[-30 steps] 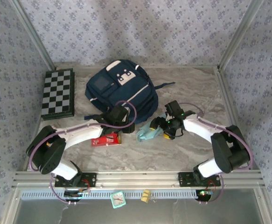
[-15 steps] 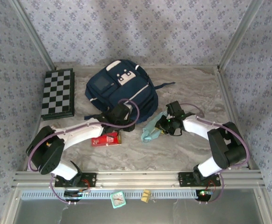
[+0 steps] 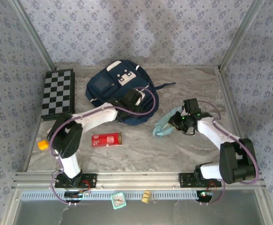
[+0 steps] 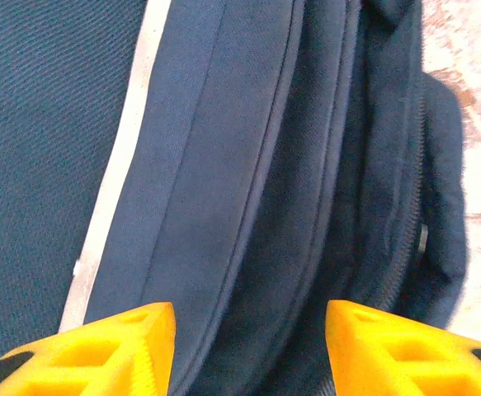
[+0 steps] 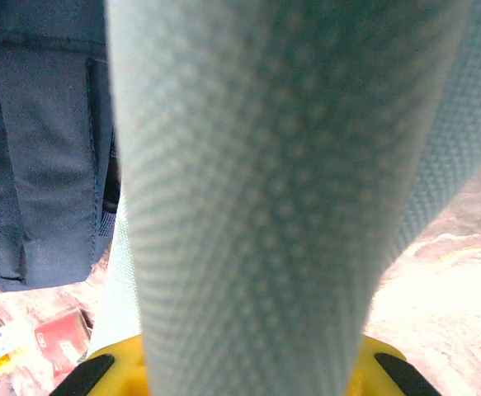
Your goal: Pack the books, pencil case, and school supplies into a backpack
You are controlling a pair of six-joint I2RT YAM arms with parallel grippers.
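Teal fabric sits clamped in my right pincer (image 3: pixel 177 123): that is the pencil case (image 3: pixel 165 125), held just right of the backpack (image 3: pixel 113 86), its free end trailing toward the near side. My left pincer (image 4: pixel 248 330) hovers over the backpack's near right edge, jaws moderately apart with only navy cloth and a zip line showing between them. The red box (image 3: pixel 106 139) lies on the tabletop (image 3: pixel 192 89) just in front of the backpack. The orange block (image 3: pixel 43 145) sits well off to the backpack's near left, and the chequered board (image 3: pixel 58 93) lies to its left.
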